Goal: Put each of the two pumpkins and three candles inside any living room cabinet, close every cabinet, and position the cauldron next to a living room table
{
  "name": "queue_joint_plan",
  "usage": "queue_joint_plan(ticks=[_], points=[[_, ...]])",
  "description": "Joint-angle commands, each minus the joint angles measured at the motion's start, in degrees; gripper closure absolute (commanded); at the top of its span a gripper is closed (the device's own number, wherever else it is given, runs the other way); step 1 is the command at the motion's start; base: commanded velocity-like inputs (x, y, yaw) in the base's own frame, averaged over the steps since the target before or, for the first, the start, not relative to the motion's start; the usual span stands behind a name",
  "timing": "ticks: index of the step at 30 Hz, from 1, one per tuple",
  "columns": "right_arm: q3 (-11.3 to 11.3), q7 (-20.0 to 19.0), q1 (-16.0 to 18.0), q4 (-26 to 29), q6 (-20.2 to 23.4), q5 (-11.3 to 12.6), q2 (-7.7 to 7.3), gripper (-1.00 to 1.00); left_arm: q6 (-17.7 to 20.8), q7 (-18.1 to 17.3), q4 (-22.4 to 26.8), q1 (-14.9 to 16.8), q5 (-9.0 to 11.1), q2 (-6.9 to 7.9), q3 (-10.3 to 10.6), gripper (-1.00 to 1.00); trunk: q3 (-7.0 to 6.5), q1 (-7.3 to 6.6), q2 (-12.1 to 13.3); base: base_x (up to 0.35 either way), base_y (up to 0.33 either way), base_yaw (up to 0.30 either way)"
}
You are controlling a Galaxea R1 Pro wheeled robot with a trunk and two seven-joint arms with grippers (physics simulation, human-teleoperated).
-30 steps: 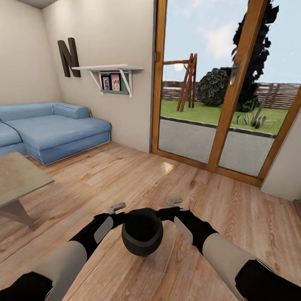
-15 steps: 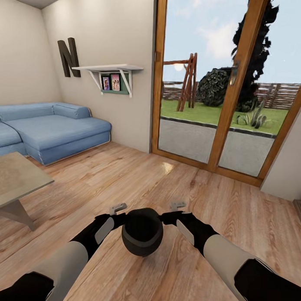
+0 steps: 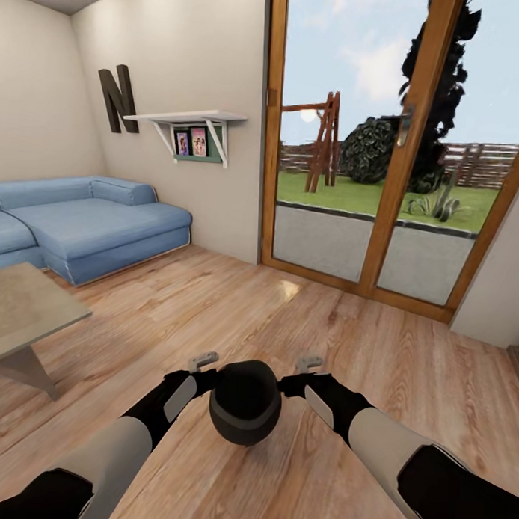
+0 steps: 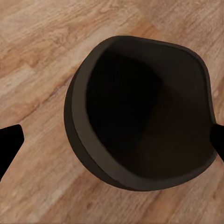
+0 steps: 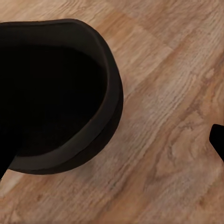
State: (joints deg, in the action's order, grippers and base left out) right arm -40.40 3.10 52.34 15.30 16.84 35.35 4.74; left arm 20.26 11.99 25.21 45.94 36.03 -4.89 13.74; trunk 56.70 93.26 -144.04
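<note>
a glossy black rounded cauldron is seen low in the head view, over the wood plank floor, between the left gripper and the right gripper. both grippers are spread wide. a grey-beige low table is seen well apart at the left, before a blue sofa.

The black cauldron, mouth up, on wooden floor between two dark fingertips

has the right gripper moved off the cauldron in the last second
Yes. In the head view the right gripper has slid outward to the robot's right, away from the cauldron, opening a small gap, while the coffee table and the door frame barely shift.
</note>
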Motion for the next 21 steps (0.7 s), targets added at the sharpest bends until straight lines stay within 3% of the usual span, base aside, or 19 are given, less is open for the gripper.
queue_joint_plan(ticks=[1,4,6,13,16,21], points=[[-0.47,0.32,0.05,0.06,0.21,0.51,0.05,-1.0,0.14,0.37,0.13,0.02,0.61,0.05,0.47,-1.0,0.06,0.01,-0.02,0.259,0.0,0.0],[-0.47,0.32,0.05,0.04,0.13,0.51,0.12,-1.0,0.13,0.05,0.13,0.02,0.61,0.06,1.09,-1.0,0.06,0.01,-0.02,0.299,0.0,0.0],[-0.47,0.27,0.05,0.07,-0.01,0.57,0.17,-1.0,0.13,-0.08,0.13,0.02,0.61,0.06,2.97,-1.0,0.06,0.01,-0.02,0.327,0.0,0.0],[-0.55,0.24,0.05,0.08,-0.04,0.49,0.67,-1.0,0.2,-0.2,0.12,0.02,0.62,0.0,4.12,-1.0,0.06,0.01,-0.02,0.332,0.0,0.0],[-0.51,0.24,0.05,0.08,-0.02,0.49,0.76,-1.0,0.3,-0.21,0.09,0.02,0.62,-0.02,4.28,-1.0,0.06,0.01,-0.02,0.158,0.0,0.0],[-0.44,0.18,0.05,0.08,0.52,0.51,2.43,-1.0,0.73,-0.09,-1.92,0.02,0.62,-0.42,4.39,-1.0,0.06,0.01,-0.02,0.027,0.0,0.0]])
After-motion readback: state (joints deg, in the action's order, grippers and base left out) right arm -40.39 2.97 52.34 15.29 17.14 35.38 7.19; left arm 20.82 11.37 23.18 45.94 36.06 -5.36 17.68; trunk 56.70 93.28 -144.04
